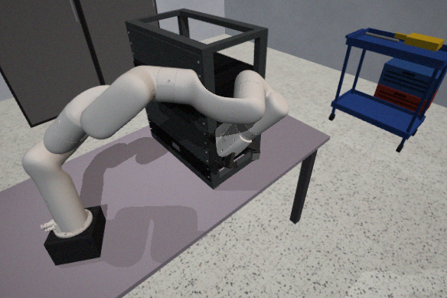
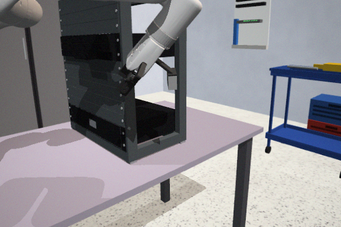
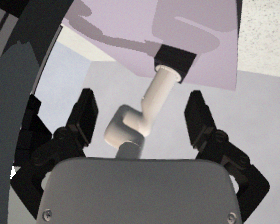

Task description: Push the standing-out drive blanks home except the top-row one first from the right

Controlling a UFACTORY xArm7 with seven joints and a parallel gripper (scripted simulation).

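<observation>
Exterior view: open-frame rack (image 2: pixel 126 67) stands upright on lilac counter (image 2: pixel 187 135), near its far edge; white arm (image 2: pixel 163 27) drops from upper left w/ end effector (image 2: pixel 132 80) beside the rack's near corner post, about mid-height, fingers spread wide, nothing between them. One dark finger (image 2: pixel 127 87) lies against or just in front of the post; contact can't be resolved. Panelled rack face at left shows stacked grey and black units; which is the storage chassis, and the state of its drive blanks, can't be made out from here. Top view: arm (image 1: pixel 126 96) rises from black base block (image 1: pixel 96 238) at counter's near-left, arcs over and around the rack (image 1: pixel 208 77), wrist tucked low at rack's right side; end effector (image 1: pixel 233 159) mostly hidden by wrist housing. Wrist view: both finger sets (image 3: pixel 80 123) splayed apart either side of grey palm plate; rack post fills left edge, counter and arm base seen beyond. Background: blue cart (image 1: pixel 354 73) w/ bins, well apart from counter; wall panel (image 2: pixel 252 19).
</observation>
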